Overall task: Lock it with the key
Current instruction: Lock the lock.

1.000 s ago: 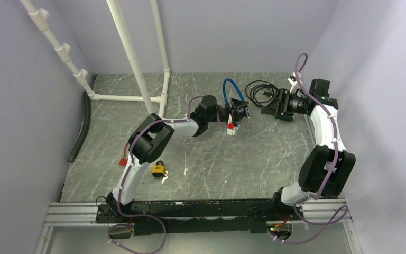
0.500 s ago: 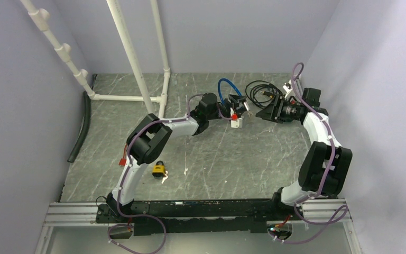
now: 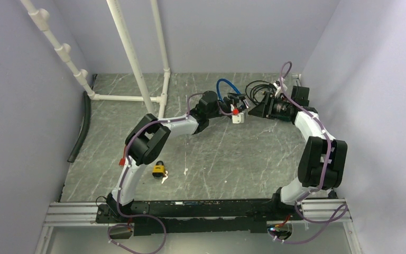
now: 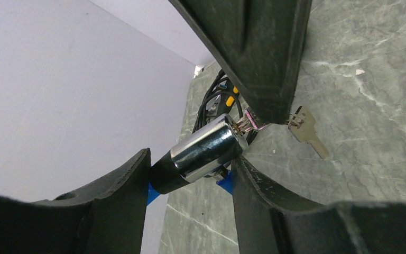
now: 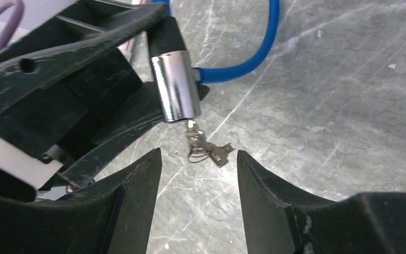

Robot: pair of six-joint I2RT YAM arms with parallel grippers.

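**Left gripper** (image 4: 190, 159) clamped on the lock (image 5: 175, 87), which it holds above the table (image 5: 349, 106) with the keyway turned toward the other arm, presumably to present the key (image 5: 192, 132); key seated in the keyway, spare key (image 4: 307, 132) hanging from its ring; blue cable (image 5: 254, 58) trailing behind.

**Right gripper** (image 5: 198, 156) partly open, jaws either side of the key, gripping nothing; judged next step: pinch and turn.

**Room:** table grey, marbled, scuffed; yellow padlock (image 3: 159, 169) lying well apart, near the left arm's base; white pipes (image 3: 132, 58) at rear left; lilac walls (image 3: 243, 32).
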